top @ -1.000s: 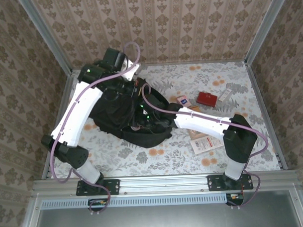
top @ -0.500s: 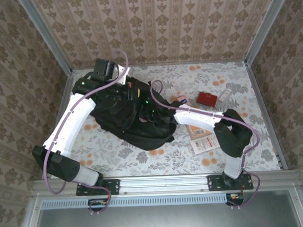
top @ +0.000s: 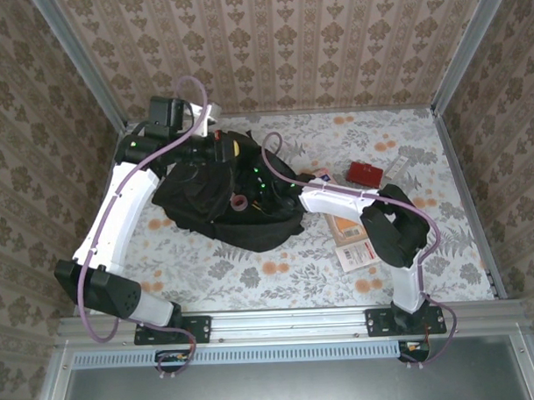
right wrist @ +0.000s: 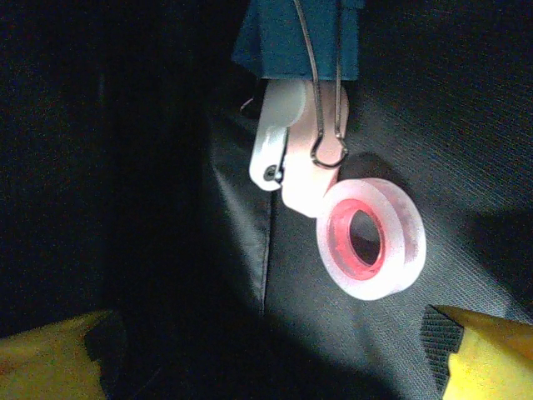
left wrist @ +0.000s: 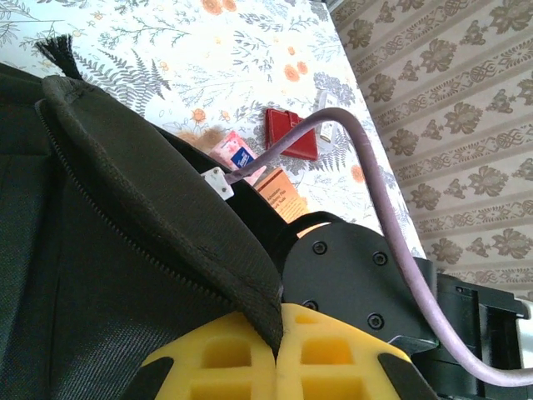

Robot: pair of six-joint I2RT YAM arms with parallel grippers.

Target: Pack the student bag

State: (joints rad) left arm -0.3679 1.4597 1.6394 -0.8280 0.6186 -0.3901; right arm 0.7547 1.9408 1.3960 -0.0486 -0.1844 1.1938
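The student bag (top: 210, 198), a big black backpack, lies at the table's middle left with its mouth held open. My left gripper (top: 225, 150) is at the bag's back top. In the left wrist view its yellow fingers (left wrist: 279, 337) are shut on the bag's zippered opening edge (left wrist: 166, 208). My right gripper (right wrist: 271, 367) is inside the bag, open, with one yellow fingertip at each lower corner and nothing between them. Just beyond it, a clear tape roll with a red core (right wrist: 371, 237) rests on the bag's lining beside a blue binder clip (right wrist: 300, 37) and a white-pink item (right wrist: 291, 158).
Right of the bag lie a red case (top: 364, 172), a small pink pack (top: 321, 175), a white strip (top: 397, 166) and an orange-and-white booklet (top: 356, 249) under the right arm. Patterned walls close in the table at the back and sides.
My right gripper's jaws have spread wide and the tape roll lies free inside the bag. The left arm has pulled the bag's edge back and to the left, opening the mouth further.
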